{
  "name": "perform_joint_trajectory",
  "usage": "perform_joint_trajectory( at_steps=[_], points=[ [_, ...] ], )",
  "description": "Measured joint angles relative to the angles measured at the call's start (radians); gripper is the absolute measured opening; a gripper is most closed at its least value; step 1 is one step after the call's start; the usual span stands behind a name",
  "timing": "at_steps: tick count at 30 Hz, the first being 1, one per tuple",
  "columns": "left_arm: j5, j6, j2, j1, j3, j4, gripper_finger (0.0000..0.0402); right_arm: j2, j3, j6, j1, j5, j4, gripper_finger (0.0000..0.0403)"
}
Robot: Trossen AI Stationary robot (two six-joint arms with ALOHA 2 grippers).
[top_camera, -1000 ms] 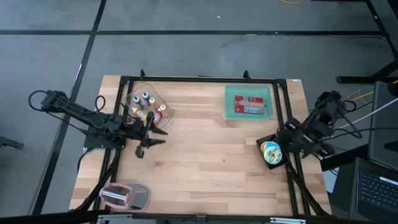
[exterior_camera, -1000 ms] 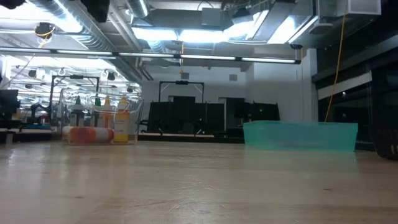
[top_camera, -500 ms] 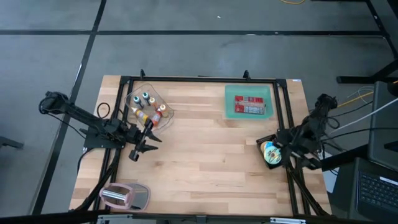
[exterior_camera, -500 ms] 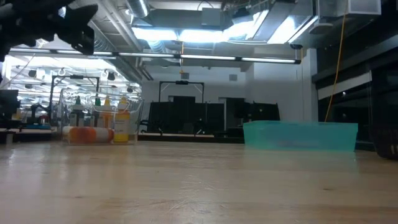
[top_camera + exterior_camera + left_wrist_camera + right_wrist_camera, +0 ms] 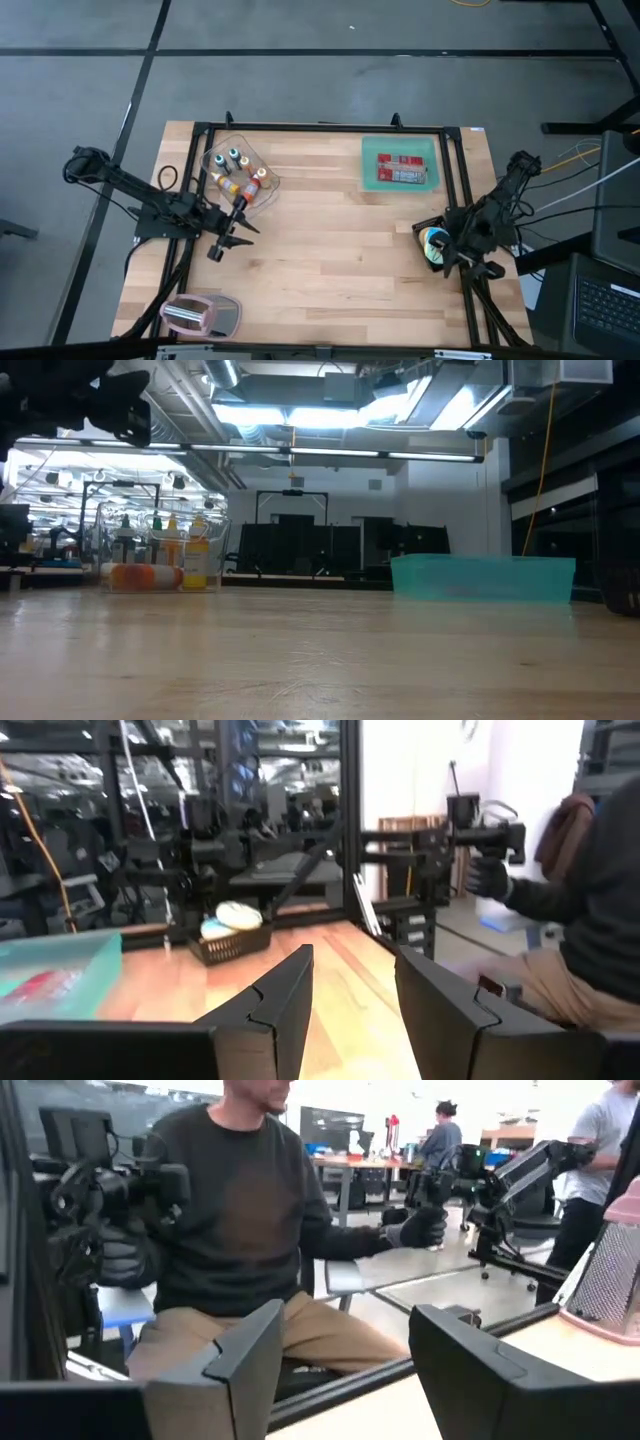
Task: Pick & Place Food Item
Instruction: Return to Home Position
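The clear bin sits on the table at about 10 o'clock, near the far left corner. You can see right through its walls. It is turned a little crooked to the table's edges. Small food coloring bottles are inside it, packed close together. A few stand up along the bin's 12 o'clock side with their caps pointing up. An orange bottle lies flat on the bin's floor. A yellow bottle stands up straight just beside it, at its 3 o'clock in the low view. All the bottles are inside the bin's walls.
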Motion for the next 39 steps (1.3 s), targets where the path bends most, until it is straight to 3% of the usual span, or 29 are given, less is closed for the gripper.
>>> perform_joint_trajectory(
  at_steps=[10, 14, 25, 32, 39],
  points=[
    [0.026, 0.026, -0.007, 0.004, 0.0, -0.076, 0.0139, 0.052, 0.014, 0.038, 0.0, 0.006, -0.042, 0.0215],
    [-0.021, -0.016, -0.044, 0.033, 0.0, -0.101, 0.0139, 0.06, 0.014, 0.027, -0.001, 0.006, -0.045, 0.0215],
    [0.226, -0.097, -0.36, 0.216, 0.0, -0.284, 0.0141, -0.005, 0.016, 0.044, -0.014, -0.002, -0.034, 0.0215],
    [0.258, -0.115, -0.632, 0.293, 0.0, -0.543, 0.0141, -0.005, 0.001, 0.07, -0.014, -0.003, 0.008, 0.0215],
    [0.275, -0.121, -0.65, 0.335, 0.0, -0.703, 0.0142, -0.005, 0.001, 0.048, -0.014, -0.003, -0.001, 0.0215]
  ],
)
